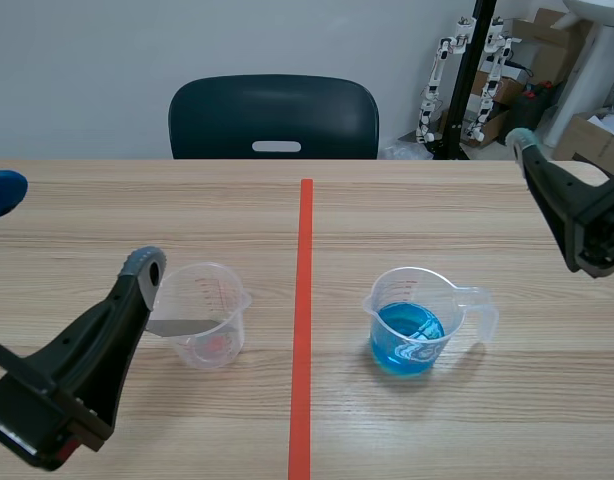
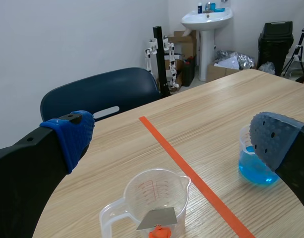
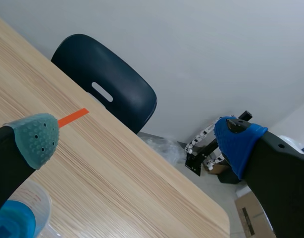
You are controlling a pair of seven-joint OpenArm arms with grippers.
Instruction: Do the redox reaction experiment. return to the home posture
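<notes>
Two hands inspected, both with fingers spread wide and nothing gripped. The left hand (image 2: 173,136) is raised over the near left part of the tabletop (image 1: 467,220), its blue and grey-green pads far apart. In the left wrist view, the clear measuring cup (image 1: 209,315) stands ahead of and below this hand, in line with the gap between its fingers, and no finger presses on it. In the scene view the grey-green-tipped finger overlaps the cup's rim, but contact cannot be confirmed from that angle.

Inside the clear cup a flat grey metal strip (image 2: 157,218) leans against the wall, with a small orange-red piece (image 2: 159,231) at the bottom.

The right hand (image 3: 137,139) is raised at the far right edge of the tabletop, open equally wide and touching nothing. The cup of blue liquid (image 1: 417,320) stands upright on the right side of the orange-red tape line (image 1: 304,300), well apart from the clear cup on the left side, and below and beside the right hand's grey-green-tipped finger. A dark chair (image 1: 274,115) stands behind the far edge.
</notes>
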